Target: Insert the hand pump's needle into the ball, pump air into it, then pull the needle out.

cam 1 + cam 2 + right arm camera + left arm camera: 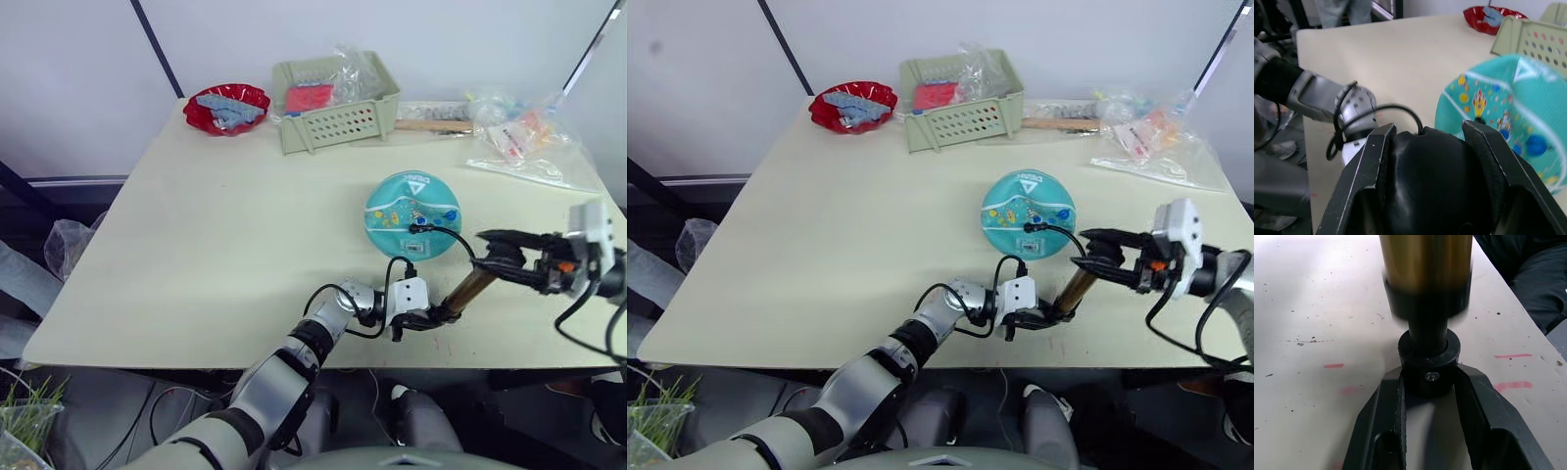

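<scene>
Needle seated in the ball, both grippers on the pump: pumping stage.

The teal ball [412,215] sits right of the tabletop's middle, about midway between the near and far edges, and the needle [419,227] with its black fitting looks already pushed into its top; the thin black hose [460,242] loops back from there to the hand pump [470,290], which is held slanted near the front edge. The left gripper [1429,382] is clamped on the pump's black lower end, the right gripper [1427,147] is closed round the black upper cap. So insertion seems done; pumping looks to be under way or about to start, and pulling the needle out remains.
</scene>
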Robot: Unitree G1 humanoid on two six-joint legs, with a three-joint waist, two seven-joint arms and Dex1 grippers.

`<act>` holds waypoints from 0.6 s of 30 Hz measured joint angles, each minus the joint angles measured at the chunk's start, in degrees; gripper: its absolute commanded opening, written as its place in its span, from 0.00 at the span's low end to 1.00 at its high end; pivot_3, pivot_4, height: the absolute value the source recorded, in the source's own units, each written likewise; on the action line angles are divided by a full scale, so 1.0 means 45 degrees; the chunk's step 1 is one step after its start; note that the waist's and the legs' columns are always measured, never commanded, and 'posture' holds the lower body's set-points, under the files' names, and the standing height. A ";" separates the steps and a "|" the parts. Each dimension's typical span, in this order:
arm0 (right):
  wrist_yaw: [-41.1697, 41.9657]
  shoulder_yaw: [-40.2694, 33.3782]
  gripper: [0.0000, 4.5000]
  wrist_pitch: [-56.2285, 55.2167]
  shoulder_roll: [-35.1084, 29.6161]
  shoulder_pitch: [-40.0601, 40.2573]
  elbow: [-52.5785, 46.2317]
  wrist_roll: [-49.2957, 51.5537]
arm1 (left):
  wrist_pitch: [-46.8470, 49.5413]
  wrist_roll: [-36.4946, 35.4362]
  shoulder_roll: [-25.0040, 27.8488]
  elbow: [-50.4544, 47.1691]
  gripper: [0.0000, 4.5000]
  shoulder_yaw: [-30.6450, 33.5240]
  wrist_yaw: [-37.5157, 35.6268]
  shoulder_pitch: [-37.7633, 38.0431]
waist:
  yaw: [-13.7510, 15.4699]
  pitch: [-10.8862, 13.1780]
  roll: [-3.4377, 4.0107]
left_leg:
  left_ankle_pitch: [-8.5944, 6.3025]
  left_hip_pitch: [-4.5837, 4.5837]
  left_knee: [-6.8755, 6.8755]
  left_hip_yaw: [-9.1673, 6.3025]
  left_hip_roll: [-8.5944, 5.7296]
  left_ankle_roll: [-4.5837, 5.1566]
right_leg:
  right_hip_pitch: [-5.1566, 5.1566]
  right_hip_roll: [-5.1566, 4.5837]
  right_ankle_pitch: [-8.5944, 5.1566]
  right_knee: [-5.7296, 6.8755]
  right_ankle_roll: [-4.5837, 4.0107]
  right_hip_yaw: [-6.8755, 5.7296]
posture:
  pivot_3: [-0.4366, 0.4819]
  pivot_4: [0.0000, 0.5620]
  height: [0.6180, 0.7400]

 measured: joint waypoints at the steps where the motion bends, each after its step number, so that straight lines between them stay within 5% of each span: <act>1: -0.0005 -0.0211 0.36 0.0360 -0.0163 -0.0229 -0.0108 0.0349 | 0.0000 0.0000 0.0003 0.0001 0.22 0.0001 0.0000 0.0000 | -0.0002 0.0005 0.0003 | 0.0000 -0.0004 0.0000 -0.0005 0.0001 0.0000 | -0.0001 0.0000 -0.0001 -0.0001 0.0000 -0.0005 | 0.48 0.27 1.00; 18: -0.0203 -0.1669 0.36 0.2622 -0.1385 -0.1973 -0.0421 0.2128 | -0.0080 0.0013 0.0011 0.0005 0.22 -0.0013 0.0003 -0.0039 | 0.0000 0.0005 0.0013 | 0.0002 -0.0109 0.0025 -0.0002 0.0002 0.0002 | -0.0103 -0.0001 0.0007 0.0010 -0.0001 -0.0008 | 0.48 0.27 1.00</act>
